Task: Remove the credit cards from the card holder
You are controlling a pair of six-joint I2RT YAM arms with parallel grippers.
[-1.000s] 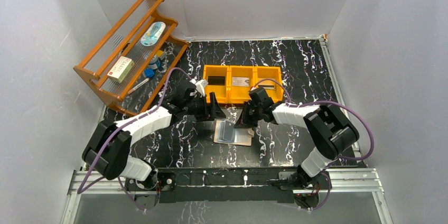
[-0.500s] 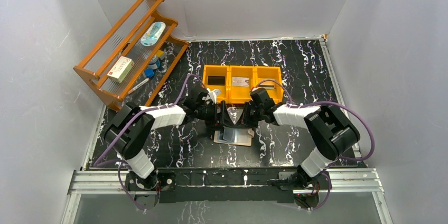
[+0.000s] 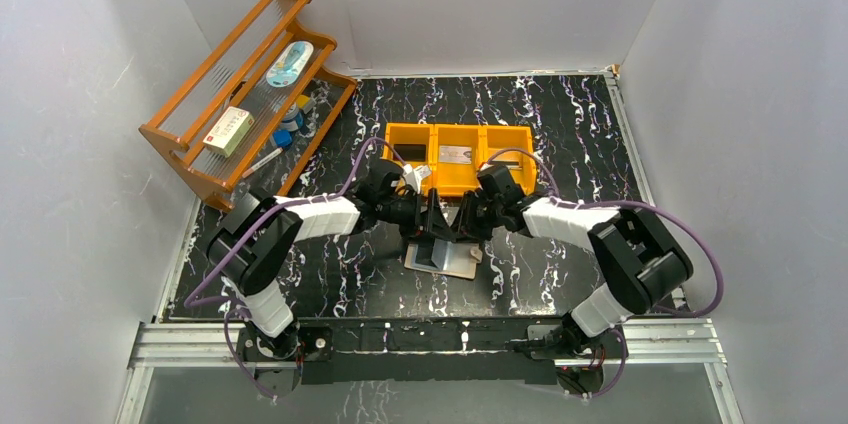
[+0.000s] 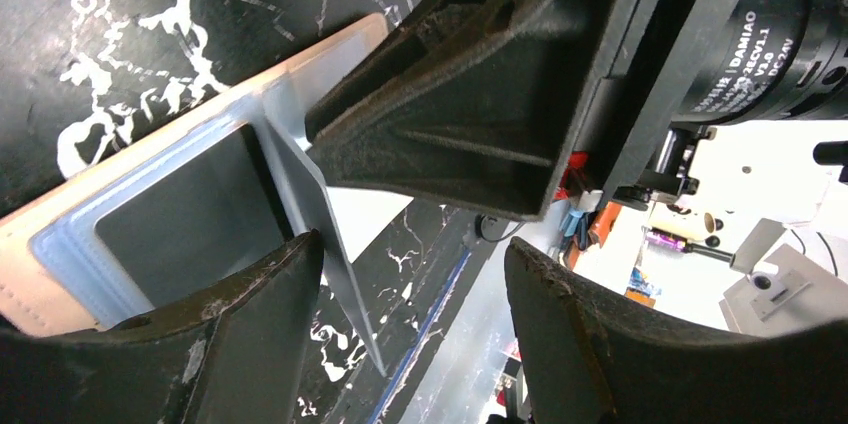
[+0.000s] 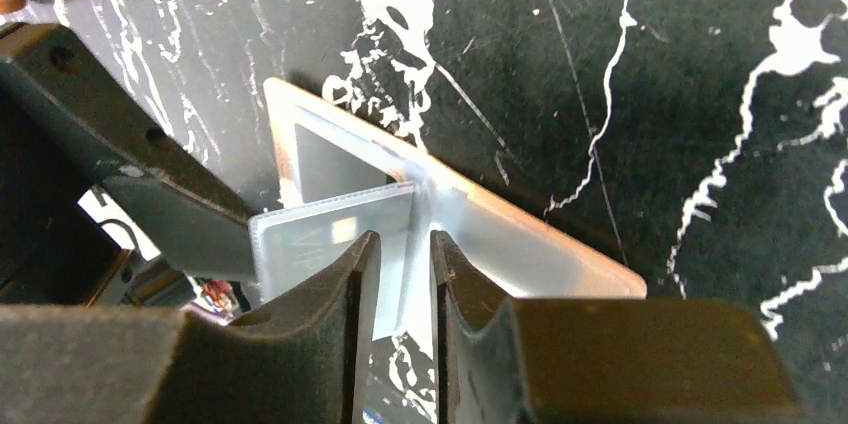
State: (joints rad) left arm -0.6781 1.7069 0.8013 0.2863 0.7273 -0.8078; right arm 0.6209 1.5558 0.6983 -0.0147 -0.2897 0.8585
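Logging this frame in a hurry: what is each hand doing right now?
Left hand: open, gripping nothing.
Right hand: letting go of a sleeve panel of the card holder.

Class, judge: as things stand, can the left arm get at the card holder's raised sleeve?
Probably yes: the left arm has its jaws open right beside the sleeve, with nothing between. The right arm, its jaws letting go of that sleeve, crowds the spot.
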